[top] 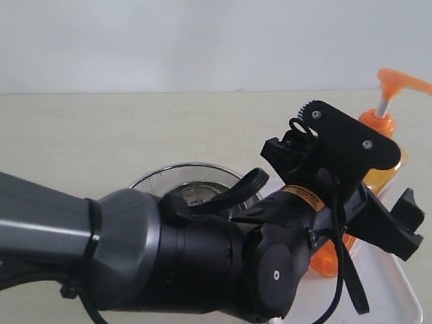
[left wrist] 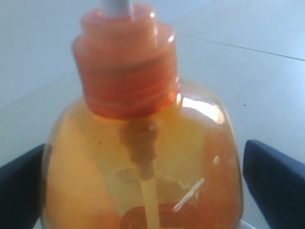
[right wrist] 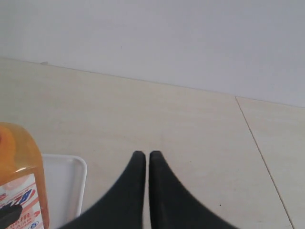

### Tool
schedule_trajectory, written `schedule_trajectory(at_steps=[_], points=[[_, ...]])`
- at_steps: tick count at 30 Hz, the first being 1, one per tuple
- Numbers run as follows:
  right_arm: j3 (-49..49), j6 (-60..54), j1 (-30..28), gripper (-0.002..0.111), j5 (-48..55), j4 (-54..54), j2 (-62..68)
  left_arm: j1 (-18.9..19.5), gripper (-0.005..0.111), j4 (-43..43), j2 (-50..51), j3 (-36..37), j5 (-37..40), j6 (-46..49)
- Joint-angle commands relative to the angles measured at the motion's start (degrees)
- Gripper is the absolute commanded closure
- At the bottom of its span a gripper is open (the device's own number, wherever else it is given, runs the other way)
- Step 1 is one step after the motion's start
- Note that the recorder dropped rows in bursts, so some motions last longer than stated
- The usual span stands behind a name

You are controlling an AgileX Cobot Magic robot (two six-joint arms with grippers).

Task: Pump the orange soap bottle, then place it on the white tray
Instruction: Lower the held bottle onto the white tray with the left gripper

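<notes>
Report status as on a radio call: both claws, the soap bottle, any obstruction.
Left claw straddling orange soap bottle, grip unclear. Right claw shut, empty. Bottle upright over white tray. Steel strainer off to the side, not blocking.

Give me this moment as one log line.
left gripper flanks orange soap bottle, grip unclear | bottle upright over white tray, seating unclear | right gripper shut, empty

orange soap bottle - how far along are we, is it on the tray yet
Looks done: the orange soap bottle stands upright over the white tray, though its contact with the tray is hidden. Whether it was pumped cannot be told; the pump head is up. In hand: the left gripper flanks the bottle's body, grip unclear. The right gripper is shut, apart from it. Left: let go and back away.
</notes>
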Motion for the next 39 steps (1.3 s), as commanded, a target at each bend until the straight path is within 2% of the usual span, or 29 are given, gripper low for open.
schedule_trajectory(at_steps=[1, 6, 9, 11, 17, 19, 22, 25, 29, 30, 33, 37, 39], points=[[-0.3, -0.9, 0.0, 0.108, 0.2, 0.0, -0.4, -0.4, 0.008, 0.1, -3.2, -0.4, 0.6, 1.1], [-0.3, -1.0, 0.0, 0.108, 0.3, 0.0, -0.4, -0.4, 0.008, -2.7, -8.2, -0.4, 1.0, 2.1], [-0.3, -1.1, 0.0, 0.108, 0.7, 0.0, -0.4, -0.4, 0.008, -9.9, -11.6, -0.4, 1.0, 9.3], [-0.3, -1.0, 0.0, 0.108, 1.0, 0.0, -0.7, -0.4, 0.008, -17.4, -14.1, -0.4, 1.0, 17.7], [-0.3, -1.0, 0.0, 0.108, 1.5, 0.0, -2.7, -0.4, 0.009, -52.7, -21.3, -0.4, 1.0, 48.3], [-0.3, -1.0, 0.0, 0.108, 1.5, 0.1, -2.7, -0.7, 0.011, -53.1, -22.9, 0.2, 1.4, 54.7], [-0.3, -1.0, 0.0, 0.108, 1.3, 0.4, -2.7, -1.1, 0.024, -53.1, -25.1, 1.2, 4.2, 55.1], [-0.3, -1.0, 0.0, 0.108, 1.3, 0.7, -2.7, -1.1, 0.051, -53.1, -26.2, 1.3, 5.7, 55.1], [-0.3, -1.0, 0.0, 0.108, 1.5, 1.5, -2.7, -1.1, 0.095, -53.1, -27.2, 1.3, 5.7, 55.1], [-0.3, -1.0, 0.0, 0.108, 1.5, 2.0, -2.7, -1.1, 0.102, -53.1, -27.3, 1.3, 5.7, 55.5], [-0.3, -2.3, 0.0, 0.108, 1.4, 6.0, -2.7, -1.1, 0.102, -53.1, -27.4, 1.9, 5.1, 61.2], [0.0, -5.3, 0.0, 0.108, -0.9, 13.7, -2.7, -1.1, 0.102, -53.1, -27.6, 3.3, 3.2, 75.5], [0.8, -5.3, 0.0, 0.108, -4.2, 16.3, -2.7, -1.1, 0.102, -53.1, -27.6, 3.3, 1.3, 75.6]])
